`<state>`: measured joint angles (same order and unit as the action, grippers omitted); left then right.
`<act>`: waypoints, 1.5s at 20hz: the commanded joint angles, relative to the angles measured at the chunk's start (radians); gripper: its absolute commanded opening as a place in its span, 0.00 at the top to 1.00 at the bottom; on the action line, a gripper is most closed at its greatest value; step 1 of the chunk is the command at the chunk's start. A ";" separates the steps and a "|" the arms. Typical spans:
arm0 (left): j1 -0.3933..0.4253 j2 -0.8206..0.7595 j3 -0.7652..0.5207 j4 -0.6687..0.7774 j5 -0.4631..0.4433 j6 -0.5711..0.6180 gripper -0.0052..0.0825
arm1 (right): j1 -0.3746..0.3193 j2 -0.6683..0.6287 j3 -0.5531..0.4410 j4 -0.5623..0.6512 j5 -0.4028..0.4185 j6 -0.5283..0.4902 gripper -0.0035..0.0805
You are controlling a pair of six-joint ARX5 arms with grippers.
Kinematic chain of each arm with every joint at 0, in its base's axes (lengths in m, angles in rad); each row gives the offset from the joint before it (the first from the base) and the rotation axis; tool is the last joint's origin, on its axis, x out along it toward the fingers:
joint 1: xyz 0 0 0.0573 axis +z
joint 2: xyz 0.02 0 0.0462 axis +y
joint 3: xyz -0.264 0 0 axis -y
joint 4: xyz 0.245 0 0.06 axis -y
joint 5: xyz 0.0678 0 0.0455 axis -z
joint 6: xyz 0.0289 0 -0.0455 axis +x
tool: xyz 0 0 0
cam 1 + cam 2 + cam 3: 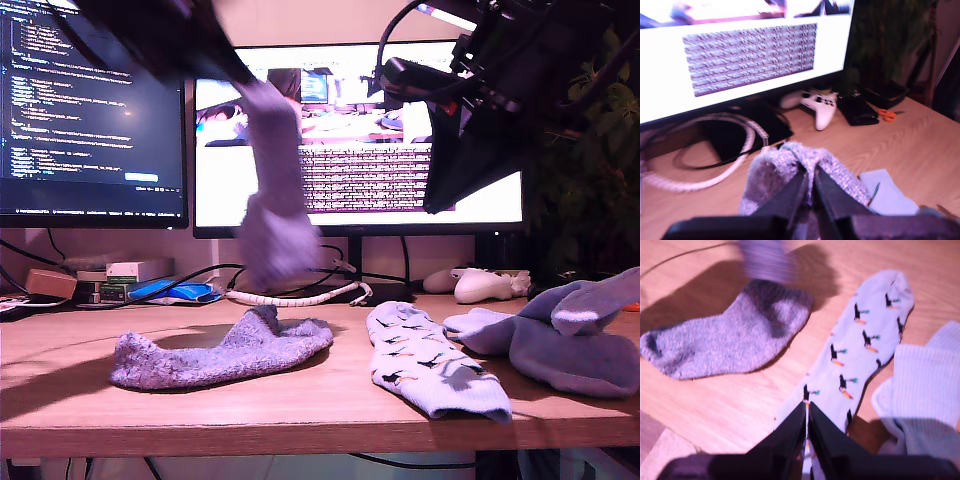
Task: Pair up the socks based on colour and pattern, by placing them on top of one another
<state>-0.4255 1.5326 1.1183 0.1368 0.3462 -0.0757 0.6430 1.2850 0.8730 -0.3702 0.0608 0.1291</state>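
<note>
My first gripper is shut on a fuzzy lavender sock. That sock hangs blurred from the arm at the exterior view's upper left, above the table. Its match, a second fuzzy lavender sock, lies flat below it. To the exterior view's right of that lies a pale bird-print sock, then a heap of plain pale blue socks. My second gripper is shut and hovers high over the bird-print sock, with nothing clearly held.
Two monitors stand along the back of the wooden table. A white game controller, a white coiled cable and orange-handled scissors lie behind the socks. A plant fills the exterior view's right.
</note>
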 commanded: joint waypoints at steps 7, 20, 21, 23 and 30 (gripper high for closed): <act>-0.005 0.060 0.002 -0.228 0.022 0.058 0.96 | 0.011 0.003 -0.018 -0.008 -0.010 0.002 0.97; -0.005 -0.019 0.003 -0.855 -0.046 0.084 0.96 | 0.011 0.005 -0.018 0.040 -0.036 0.000 0.97; -0.005 -0.024 0.003 -0.872 -0.077 0.084 0.96 | 0.011 0.005 -0.018 0.042 -0.037 0.000 0.97; -0.005 -0.021 0.002 -0.923 -0.096 0.084 0.96 | 0.011 0.005 -0.018 0.048 -0.041 -0.001 0.97; -0.010 -0.020 -0.004 -0.953 -0.121 0.084 0.81 | 0.011 0.005 -0.018 0.051 -0.090 -0.001 0.97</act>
<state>-0.4309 1.5024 1.1202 -0.8143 0.2329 0.0040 0.6495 1.2850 0.8730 -0.3286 -0.0231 0.1299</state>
